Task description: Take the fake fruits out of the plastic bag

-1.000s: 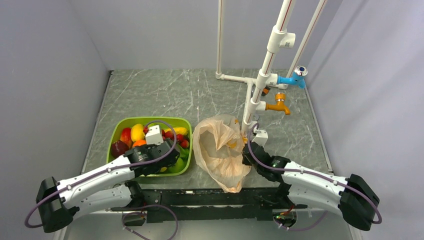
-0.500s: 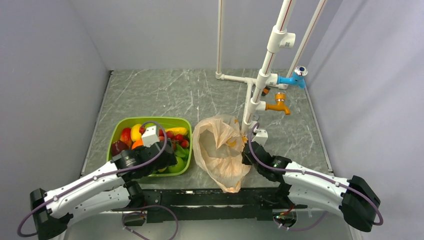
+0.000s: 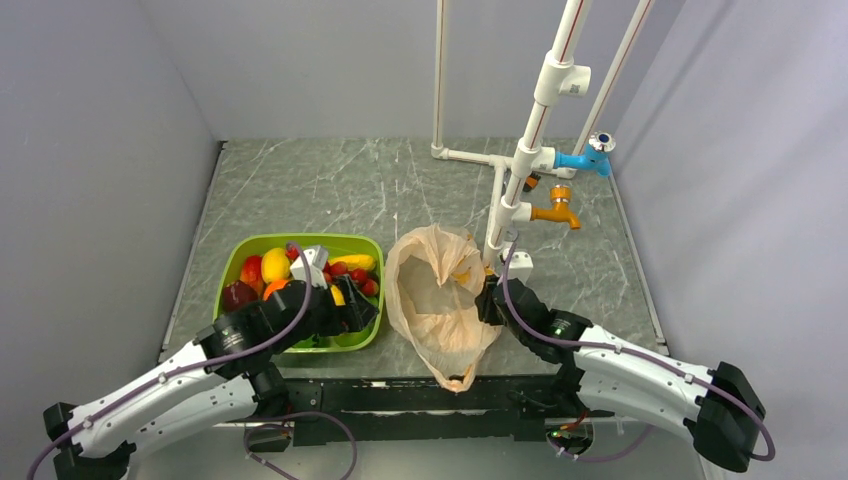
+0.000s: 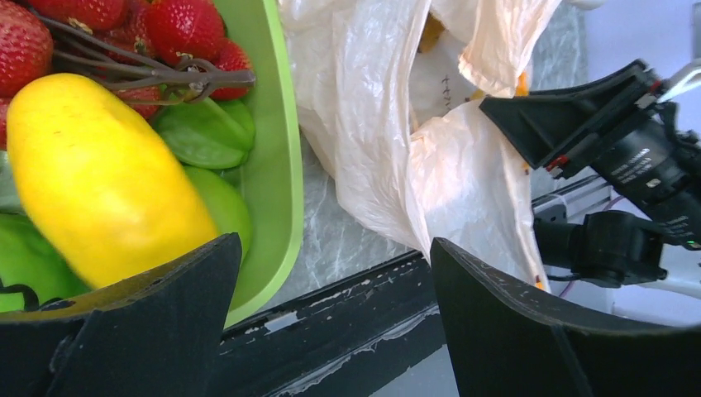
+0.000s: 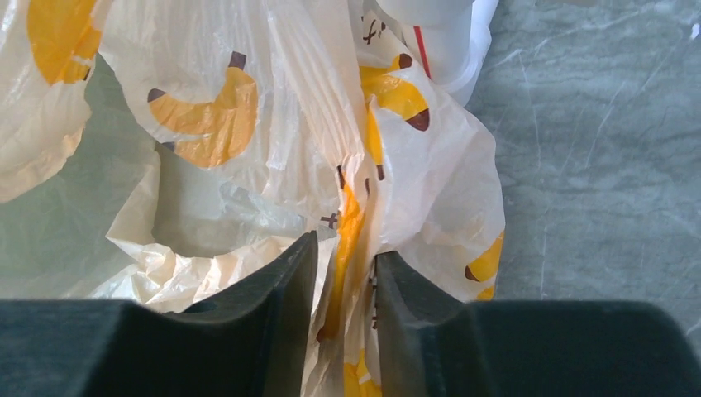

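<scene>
The left hand [image 4: 331, 331] is hanging spread wide and gripping nothing; its wrist camera is showing one black finger over the fruit at the near right corner of the green tub [image 4: 277, 165], the other out over the plastic bag [image 4: 388, 165], with a strip of desk [image 4: 331, 236] lying between them. That close view is also picking out what the overhead one is blurring: a big yellow fruit [image 4: 99, 182] lying just beside the finger, and a bunch of strawberries [image 4: 178, 29] on a brown stem resting behind it against the tub wall.

The right hand [image 5: 345, 302] is sitting at the bag's right edge, its fingers standing a little apart with a fold of the film running between them; whether they are pinching that fold or only flanking it I cannot tell. This wrist view is showing the banana prints [image 5: 207, 103] on the bag, and the white pipe [image 5: 442, 33] touching the film just beyond.

From above, the fake fruits [image 3: 274, 265] are lying heaped in the tub, just left of the bag; the bag is lying crumpled and open-mouthed between the two hands; the left arm is reaching up and right from its base, the right arm up and left, both forearms stretching low over the near edge.
</scene>
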`<action>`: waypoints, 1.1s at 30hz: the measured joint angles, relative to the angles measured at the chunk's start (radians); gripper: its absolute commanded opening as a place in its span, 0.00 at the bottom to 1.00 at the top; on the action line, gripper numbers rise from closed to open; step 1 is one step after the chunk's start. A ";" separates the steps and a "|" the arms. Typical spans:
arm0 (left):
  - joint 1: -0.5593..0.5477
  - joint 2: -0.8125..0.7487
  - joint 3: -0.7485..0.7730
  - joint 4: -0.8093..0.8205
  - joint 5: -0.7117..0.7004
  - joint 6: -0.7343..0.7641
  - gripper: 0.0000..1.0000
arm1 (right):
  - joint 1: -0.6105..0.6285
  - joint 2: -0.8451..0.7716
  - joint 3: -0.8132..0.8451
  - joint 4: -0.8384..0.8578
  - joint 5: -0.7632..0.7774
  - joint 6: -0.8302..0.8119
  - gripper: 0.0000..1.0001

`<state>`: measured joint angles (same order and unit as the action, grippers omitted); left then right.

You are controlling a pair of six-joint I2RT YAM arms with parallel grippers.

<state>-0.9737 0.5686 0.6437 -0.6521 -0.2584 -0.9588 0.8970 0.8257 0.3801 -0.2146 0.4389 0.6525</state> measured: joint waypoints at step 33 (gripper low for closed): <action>-0.095 0.633 0.173 0.509 0.344 0.155 0.71 | 0.000 -0.063 0.153 -0.119 0.068 -0.099 0.93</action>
<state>-1.0683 1.2018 0.8165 -0.1436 0.0853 -0.8036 0.8970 0.7631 0.5327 -0.3332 0.5064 0.5533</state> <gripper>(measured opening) 0.720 0.883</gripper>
